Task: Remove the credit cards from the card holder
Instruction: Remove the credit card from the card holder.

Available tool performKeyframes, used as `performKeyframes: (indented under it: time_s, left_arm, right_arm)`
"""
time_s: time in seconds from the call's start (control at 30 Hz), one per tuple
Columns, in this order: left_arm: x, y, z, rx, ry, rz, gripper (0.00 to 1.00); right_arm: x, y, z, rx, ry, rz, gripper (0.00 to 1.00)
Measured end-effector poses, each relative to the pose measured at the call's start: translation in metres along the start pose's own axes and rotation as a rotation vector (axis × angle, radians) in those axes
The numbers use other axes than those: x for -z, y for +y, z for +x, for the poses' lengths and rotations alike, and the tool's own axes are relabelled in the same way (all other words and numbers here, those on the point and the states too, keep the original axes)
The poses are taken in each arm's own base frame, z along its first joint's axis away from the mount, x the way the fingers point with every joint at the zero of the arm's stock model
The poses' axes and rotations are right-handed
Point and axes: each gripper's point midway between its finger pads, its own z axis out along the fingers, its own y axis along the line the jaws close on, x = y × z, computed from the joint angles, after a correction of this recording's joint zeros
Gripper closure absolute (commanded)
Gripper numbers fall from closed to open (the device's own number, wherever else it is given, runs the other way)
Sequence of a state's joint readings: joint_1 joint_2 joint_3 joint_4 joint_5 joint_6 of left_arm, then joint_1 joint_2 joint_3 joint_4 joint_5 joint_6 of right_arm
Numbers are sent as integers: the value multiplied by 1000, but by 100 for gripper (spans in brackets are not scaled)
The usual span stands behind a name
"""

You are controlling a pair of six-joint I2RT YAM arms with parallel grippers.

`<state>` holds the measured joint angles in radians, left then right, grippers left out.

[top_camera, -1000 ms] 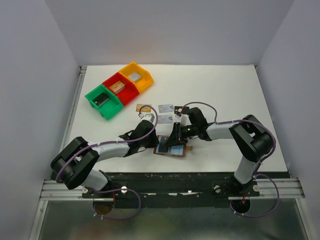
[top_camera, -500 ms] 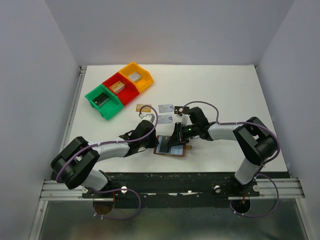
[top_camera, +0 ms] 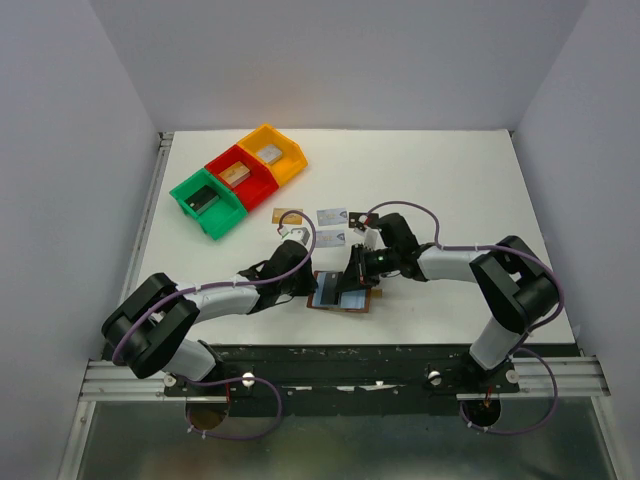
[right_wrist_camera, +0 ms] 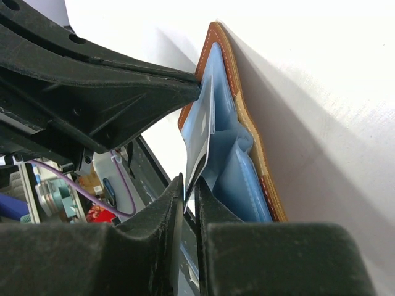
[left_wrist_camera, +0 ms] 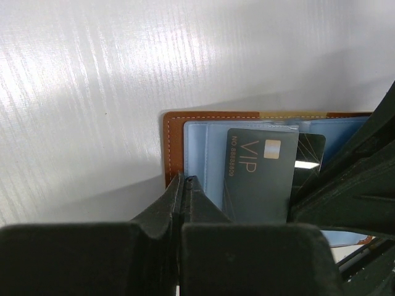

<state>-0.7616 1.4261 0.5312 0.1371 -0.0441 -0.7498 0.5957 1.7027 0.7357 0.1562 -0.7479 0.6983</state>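
My left end effector (left_wrist_camera: 185, 185) is fully closed, its tips down on the middle of the card holder's left edge, where the brown leather meets the light-blue lining. I judge it is there as an anchor, so the holder does not slide or lift off the table (left_wrist_camera: 92, 74) while a card is drawn. I cannot tell whether a lip of leather sits between the tips or they only press on it.

My right end effector (right_wrist_camera: 190, 185) is closed to a narrow slit around the lower edge of the black VIP card (left_wrist_camera: 256, 179). The card stands partly clear of its blue pocket, tilted up away from the open holder. Gripping the thin edge rather than the face lets the card slide out along the slot.

From above, the holder lies open near the front edge of the table, between my two wrists. My left arm stretches low from its base, forearm angled right. My right arm is folded at the elbow, with its forearm running left and its wrist rolled on its side, so the fingers meet the card edge-on.

A gold-tan card (top_camera: 287, 216) and two silvery cards (top_camera: 331, 216) (top_camera: 331, 238) lie flat just beyond the holder, already out. By my reckoning the job is more than half done.
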Motion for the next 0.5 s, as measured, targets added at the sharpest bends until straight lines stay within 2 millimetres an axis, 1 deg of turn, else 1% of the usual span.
performKeyframes:
  time_s: [0.1, 0.33, 0.5]
  left_arm:
    - [0, 0, 0, 0, 0, 0, 100]
    - [0, 0, 0, 2, 0, 0, 100]
    - [0, 0, 0, 4, -1, 0, 100]
  right_arm:
    - [1, 1, 0, 3, -2, 0, 84]
    - [3, 0, 0, 8, 0, 6, 98]
    - [5, -1, 1, 5, 1, 14, 100]
